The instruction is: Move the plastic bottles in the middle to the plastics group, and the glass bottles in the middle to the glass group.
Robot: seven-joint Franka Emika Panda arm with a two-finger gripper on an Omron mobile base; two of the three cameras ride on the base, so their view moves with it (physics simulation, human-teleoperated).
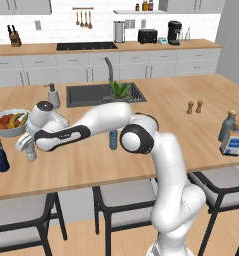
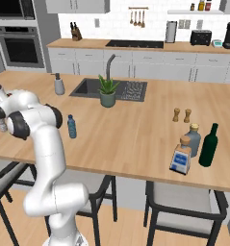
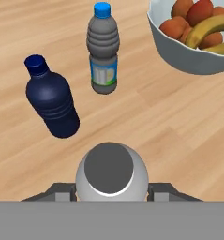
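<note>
My gripper (image 3: 111,191) is shut on the clear-greyish plastic bottle (image 3: 111,172), seen from above its dark grey cap with a finger on each side. In the left base view the gripper (image 1: 28,148) holds that bottle (image 1: 31,156) upright at the island's left end. Just beyond it stand the plastics group's dark navy bottle (image 3: 52,101) and the blue-capped clear bottle (image 3: 103,51). The translucent blue plastic bottle (image 2: 71,126) stands mid-counter. The squat square glass bottle (image 2: 182,156) stands at the right, next to the tall grey-blue bottle (image 2: 193,139) and the dark green bottle (image 2: 209,145).
A fruit bowl (image 3: 179,58) sits close behind the plastics group. Mid-island are a sink (image 2: 90,89), a potted plant (image 2: 107,91) and a soap dispenser (image 2: 59,85). Two wooden shakers (image 2: 182,115) stand right of centre. Stools line the near edge.
</note>
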